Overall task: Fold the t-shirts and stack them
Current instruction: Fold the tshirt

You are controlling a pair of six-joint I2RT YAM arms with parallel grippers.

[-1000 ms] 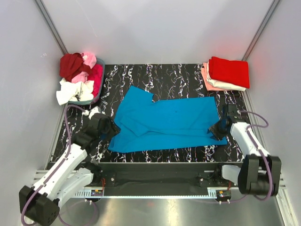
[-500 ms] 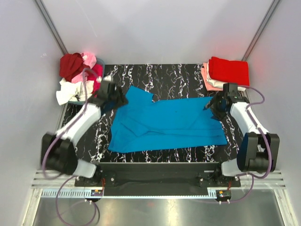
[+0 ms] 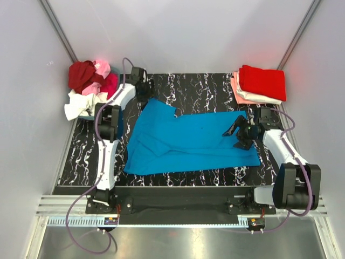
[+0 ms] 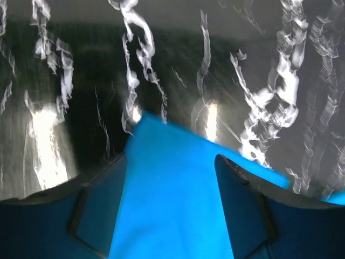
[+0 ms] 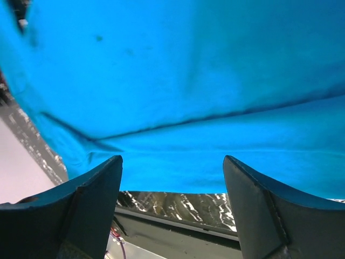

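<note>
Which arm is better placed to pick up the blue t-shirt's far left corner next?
Left. The left gripper sits at that corner of the blue t-shirt, jaws open with the cloth tip between them. The right gripper is over the opposite edge, also open.

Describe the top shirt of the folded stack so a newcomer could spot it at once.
At the far right corner of the black marbled table sits a stack of folded shirts. The red shirt tops it, folded flat; a cream shirt and a pink shirt lie beneath, and the other reds lie crumpled far left.
</note>
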